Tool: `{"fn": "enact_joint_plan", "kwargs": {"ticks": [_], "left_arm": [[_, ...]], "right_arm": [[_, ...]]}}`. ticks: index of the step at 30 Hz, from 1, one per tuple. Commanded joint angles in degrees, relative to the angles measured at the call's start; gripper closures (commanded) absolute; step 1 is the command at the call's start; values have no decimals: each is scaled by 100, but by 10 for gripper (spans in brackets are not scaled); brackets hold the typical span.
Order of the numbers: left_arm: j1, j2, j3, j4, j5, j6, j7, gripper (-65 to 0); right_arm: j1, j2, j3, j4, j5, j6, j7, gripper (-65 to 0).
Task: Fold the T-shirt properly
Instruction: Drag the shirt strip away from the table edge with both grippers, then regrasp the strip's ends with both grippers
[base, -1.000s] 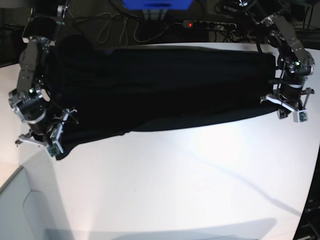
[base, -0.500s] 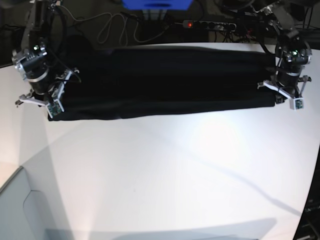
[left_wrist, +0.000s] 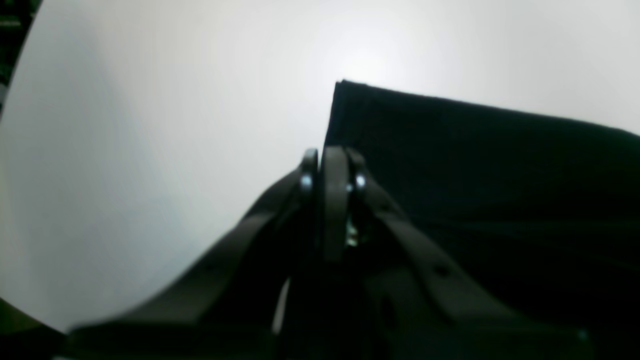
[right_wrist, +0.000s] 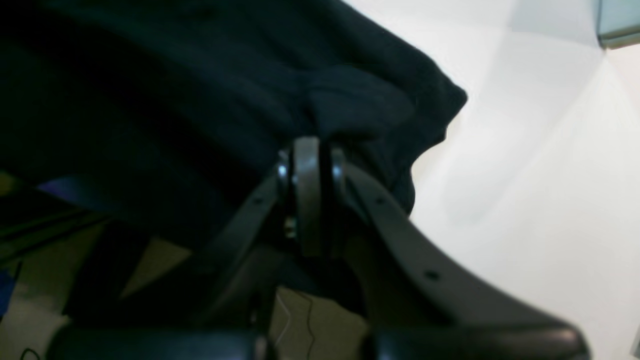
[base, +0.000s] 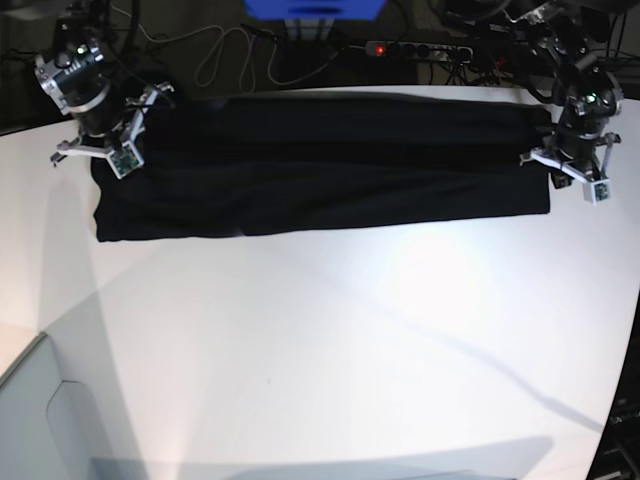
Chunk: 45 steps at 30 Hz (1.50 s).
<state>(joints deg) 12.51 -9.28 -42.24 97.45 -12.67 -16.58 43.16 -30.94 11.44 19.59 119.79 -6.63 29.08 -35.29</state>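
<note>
Leftmost in the base view, the right gripper (base: 108, 150) pinches the T-shirt (base: 320, 165) at its end, jaws clenched on a bunched fold. Centrally, the black garment lies as a long band across the far part of the white table (base: 330, 350). Rightmost, the left gripper (base: 565, 170) stands with jaws pressed together at the shirt's other edge; whether cloth lies between them cannot be told.

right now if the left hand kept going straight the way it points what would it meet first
Most likely the T-shirt: the left hand is shut at its edge, the near corner just ahead. Past that lies bare white table; depth is unclear.
</note>
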Motion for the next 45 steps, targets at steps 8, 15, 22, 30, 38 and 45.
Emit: {"fn": "enact_joint_plan", "kwargs": {"ticks": [8, 15, 22, 30, 38, 45], "left_arm": [[-25, -123, -9, -35, -39, 27, -118, 0], [-51, -123, 0, -422, -39, 27, -127, 0], [-25, -132, -9, -466, -39, 27, -127, 0], [-7, -132, -44, -765, -30, 27, -127, 0], [-7, -96, -44, -773, -39, 27, -127, 0], [-16, -96, -18, -756, -39, 27, -118, 0]], "right_arm": [[-181, 73, 375, 96, 8, 59, 280, -3], [-445, 267, 436, 96, 17, 59, 280, -3], [-515, 267, 427, 78, 35, 59, 280, -3], [-374, 267, 427, -97, 8, 59, 228, -5], [-427, 293, 419, -449, 8, 59, 219, -95], [-436, 399, 471, -449, 8, 59, -10, -367]]}}
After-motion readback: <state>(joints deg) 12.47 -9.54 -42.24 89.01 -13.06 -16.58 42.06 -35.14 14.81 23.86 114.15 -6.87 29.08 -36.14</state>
